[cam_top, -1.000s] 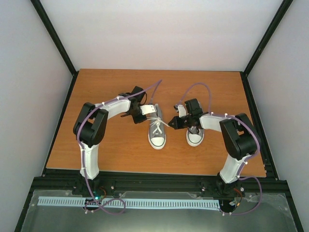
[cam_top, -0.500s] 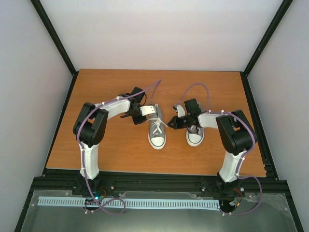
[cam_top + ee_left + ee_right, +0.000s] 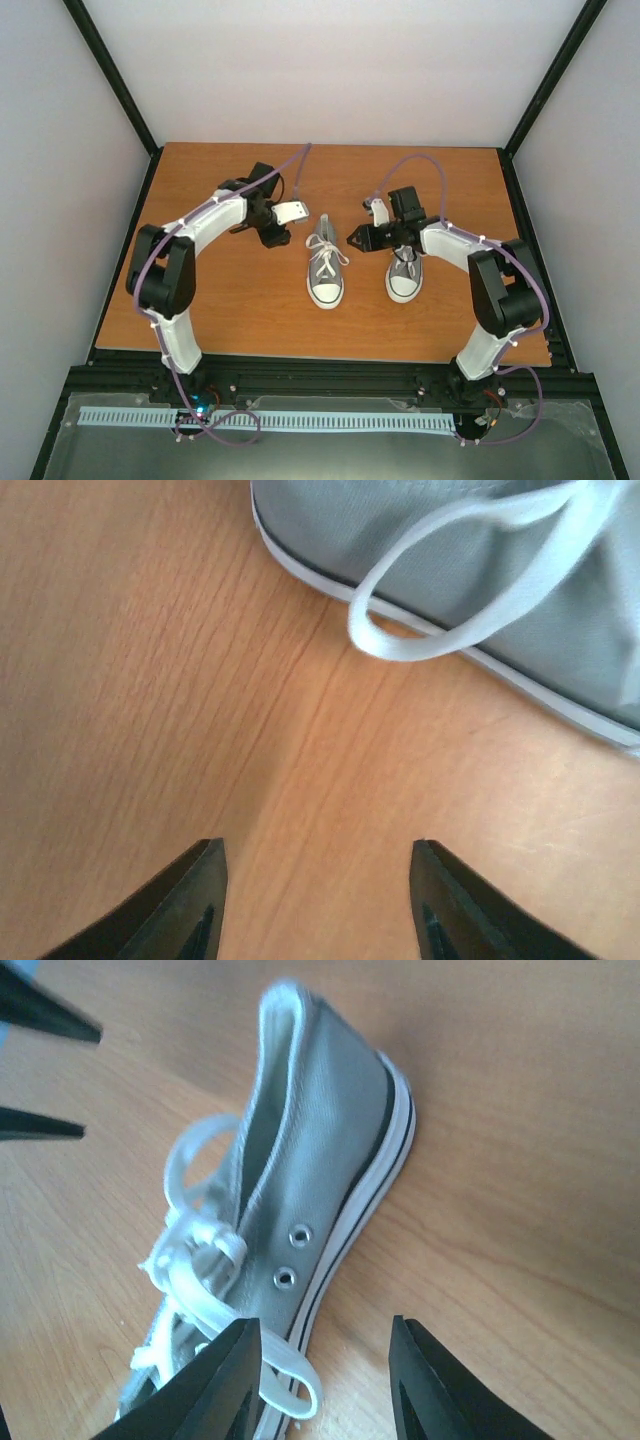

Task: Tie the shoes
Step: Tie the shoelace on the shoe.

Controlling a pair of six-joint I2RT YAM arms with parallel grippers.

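Two grey shoes with white toe caps stand side by side on the table, toes toward me. On the left shoe (image 3: pixel 325 268) (image 3: pixel 325 1150) (image 3: pixel 480 580) the white laces form a bow, with one loop (image 3: pixel 420 630) drooping over its left side and another loop (image 3: pixel 292 1378) over its right sole. My left gripper (image 3: pixel 300 213) (image 3: pixel 316 843) hovers open just left of that shoe's heel, nothing between its fingers. Open as well, my right gripper (image 3: pixel 354 240) (image 3: pixel 322 1325) sits beside the shoe's right side, its left finger (image 3: pixel 215 1380) overlapping the loop. My right arm partly covers the right shoe (image 3: pixel 404 278).
The brown wooden table (image 3: pixel 220 300) is fenced by black frame posts and white walls. The left gripper's dark fingertips (image 3: pixel 45 1020) show at the upper left of the right wrist view, beyond the shoe.
Both grippers have opened and let go of the lace loops. The left arm has drawn back up and to the left, the right arm slightly back; the bow lies loose on the shoe.
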